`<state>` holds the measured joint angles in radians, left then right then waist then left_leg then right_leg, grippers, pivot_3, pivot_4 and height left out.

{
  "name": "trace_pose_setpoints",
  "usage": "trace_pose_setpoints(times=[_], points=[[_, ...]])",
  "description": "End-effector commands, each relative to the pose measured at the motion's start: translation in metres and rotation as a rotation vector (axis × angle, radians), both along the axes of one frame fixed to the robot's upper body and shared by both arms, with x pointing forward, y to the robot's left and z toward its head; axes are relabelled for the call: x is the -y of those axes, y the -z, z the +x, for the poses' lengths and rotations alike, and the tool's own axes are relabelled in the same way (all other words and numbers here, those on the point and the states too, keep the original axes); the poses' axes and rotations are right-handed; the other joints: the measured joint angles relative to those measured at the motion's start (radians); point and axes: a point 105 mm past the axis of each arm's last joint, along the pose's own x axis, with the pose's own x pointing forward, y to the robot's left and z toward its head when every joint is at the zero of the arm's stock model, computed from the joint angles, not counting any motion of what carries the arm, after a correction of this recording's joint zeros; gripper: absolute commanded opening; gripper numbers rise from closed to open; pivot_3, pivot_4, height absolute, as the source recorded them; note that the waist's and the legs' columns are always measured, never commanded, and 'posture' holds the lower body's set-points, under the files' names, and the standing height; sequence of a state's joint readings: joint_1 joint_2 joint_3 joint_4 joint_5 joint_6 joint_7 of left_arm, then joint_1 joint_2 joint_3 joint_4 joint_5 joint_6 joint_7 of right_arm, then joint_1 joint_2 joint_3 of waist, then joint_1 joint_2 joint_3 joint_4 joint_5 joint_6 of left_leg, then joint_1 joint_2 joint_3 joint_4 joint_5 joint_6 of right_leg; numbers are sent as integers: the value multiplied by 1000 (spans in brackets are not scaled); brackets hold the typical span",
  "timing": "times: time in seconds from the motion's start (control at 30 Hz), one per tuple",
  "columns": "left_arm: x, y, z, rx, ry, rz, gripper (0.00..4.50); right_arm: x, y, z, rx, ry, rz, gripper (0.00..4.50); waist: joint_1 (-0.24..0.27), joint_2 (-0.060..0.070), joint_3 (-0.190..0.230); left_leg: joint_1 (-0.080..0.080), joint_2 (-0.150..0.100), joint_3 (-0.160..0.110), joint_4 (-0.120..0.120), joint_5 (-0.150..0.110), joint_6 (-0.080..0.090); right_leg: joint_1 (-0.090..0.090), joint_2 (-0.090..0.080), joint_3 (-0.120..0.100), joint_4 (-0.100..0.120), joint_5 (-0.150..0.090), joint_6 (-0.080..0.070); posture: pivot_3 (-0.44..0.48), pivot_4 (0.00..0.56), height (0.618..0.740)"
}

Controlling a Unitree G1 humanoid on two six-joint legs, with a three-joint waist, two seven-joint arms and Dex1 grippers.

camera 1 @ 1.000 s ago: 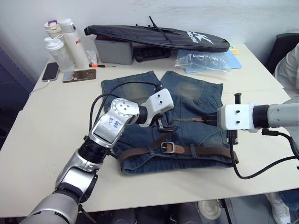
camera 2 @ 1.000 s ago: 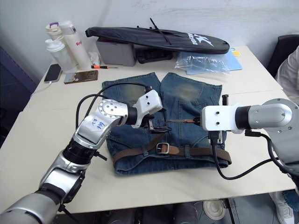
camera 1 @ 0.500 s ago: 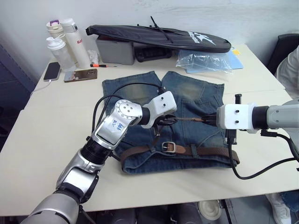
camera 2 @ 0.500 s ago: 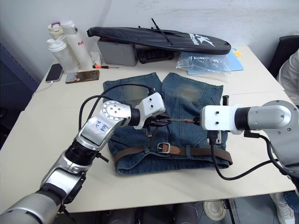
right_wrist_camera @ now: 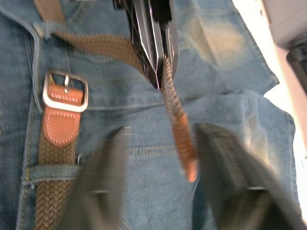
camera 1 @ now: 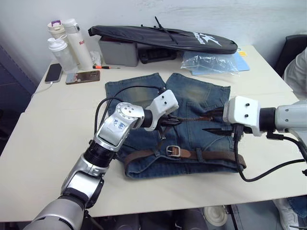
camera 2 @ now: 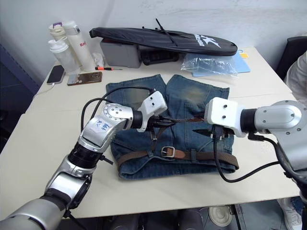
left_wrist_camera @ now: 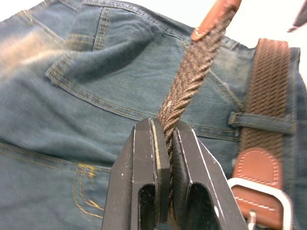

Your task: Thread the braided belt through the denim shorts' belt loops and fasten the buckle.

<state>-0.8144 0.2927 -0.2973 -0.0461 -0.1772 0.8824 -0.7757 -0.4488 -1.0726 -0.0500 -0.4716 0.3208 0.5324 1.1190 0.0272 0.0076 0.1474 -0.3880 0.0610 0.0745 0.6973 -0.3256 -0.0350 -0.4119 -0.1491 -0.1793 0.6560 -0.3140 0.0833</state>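
On the table (camera 1: 43, 139) the denim shorts (camera 1: 192, 103) lie flat, waistband nearest me. Braided belt (camera 1: 211, 155) runs along the waistband through the belt loops (camera 1: 198, 154), buckle (camera 1: 172, 151) near the middle, not fastened. L gripper (left_wrist_camera: 165, 136) is pinched tight on the belt's free end, strap squeezed between both fingers. Tan tip (right_wrist_camera: 184, 153) hangs in the air over the shorts, pointing toward the R gripper (camera 1: 211, 130), whose fingers are spread wide w/ nothing in them, either side of the tip.
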Motion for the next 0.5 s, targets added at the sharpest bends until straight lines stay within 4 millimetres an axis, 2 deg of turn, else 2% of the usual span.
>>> trace_pose_setpoints(times=[0.03, 0.17, 0.27, 0.4, 0.5], points=[[-13, -7, -2, -85, -64, -72, 0, 8, -18, -5, 72, 28, -16, 4471, 0, 0, 0, 0, 0, 0, 0, 0, 0, 0, 0, 0, 0, 0, 0, 0, 150, 642], [-34, 1, -1, -198, -167, -105, 0, 11, -3, -11, 54, 34, -53, 4471, 0, 0, 0, 0, 0, 0, -1, 0, 0, 0, 0, 0, 0, 0, 0, 0, 150, 642], [-45, 2, 2, -234, -238, -128, 0, -8, 14, -19, 22, -18, 4, 4471, -1, -1, 0, 1, 0, 0, -1, 0, 0, 0, 0, 1, 0, 0, 0, 0, 150, 642], [-45, -3, 5, -243, -282, -159, 0, -34, 48, -30, -27, -74, 5, 4471, 0, -1, 0, 2, 1, 0, -1, 0, -1, 1, 0, 1, 1, 0, 0, 0, 150, 642], [-43, -1, 3, -226, -281, -138, 0, -39, 70, -28, -13, -65, -32, 4471, 4, -1, 0, 1, 1, 0, 0, 0, -1, 1, 0, 1, 1, 0, 0, 0, 150, 642]])
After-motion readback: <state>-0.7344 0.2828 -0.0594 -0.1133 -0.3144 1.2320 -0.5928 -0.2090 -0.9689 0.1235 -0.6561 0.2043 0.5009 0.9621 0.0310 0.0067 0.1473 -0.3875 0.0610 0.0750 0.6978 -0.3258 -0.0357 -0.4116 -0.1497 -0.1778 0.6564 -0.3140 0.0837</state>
